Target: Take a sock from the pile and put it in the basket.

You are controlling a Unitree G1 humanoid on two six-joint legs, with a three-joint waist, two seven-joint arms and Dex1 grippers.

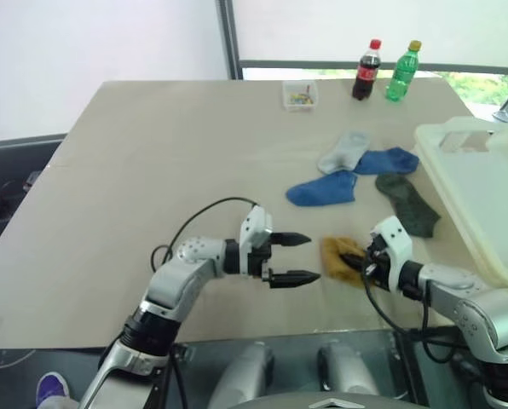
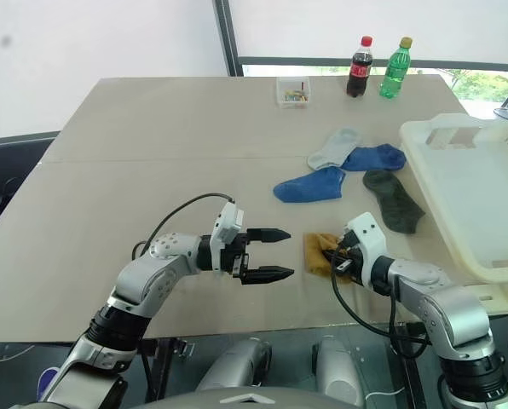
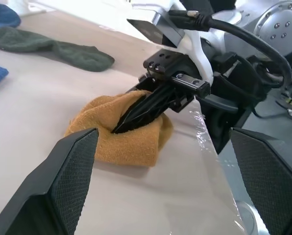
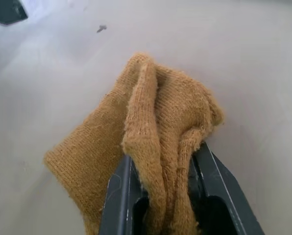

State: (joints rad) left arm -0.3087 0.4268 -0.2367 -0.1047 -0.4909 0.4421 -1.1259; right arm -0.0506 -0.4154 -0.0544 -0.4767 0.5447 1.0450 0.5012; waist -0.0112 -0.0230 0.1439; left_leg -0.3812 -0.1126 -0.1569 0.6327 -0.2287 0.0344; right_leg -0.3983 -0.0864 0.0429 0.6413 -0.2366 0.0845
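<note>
Your right gripper [image 4: 168, 196] had its two fingers pinched onto a raised fold of the mustard-yellow sock [image 4: 151, 132], the fabric bunched up between them while the rest of the sock lay on the bench [image 1: 152, 170] near its front edge. Your left gripper [image 1: 301, 258] hung just beside the sock, pointing across at it with its fingers spread wide and nothing between them (it was not touching the fabric). Farther back on the bench, the pile [image 1: 365, 175] lay apart from the yellow sock: a light grey sock [image 1: 343, 152], two blue socks [image 1: 322, 189] and a dark grey-green sock [image 1: 407, 203]. The basket [image 1: 484, 183] sat at the right side of the bench, just beside the dark sock. At the far edge you had a small clear box [image 1: 300, 95], a cola bottle [image 1: 366, 71] and a green bottle [image 1: 402, 72].
</note>
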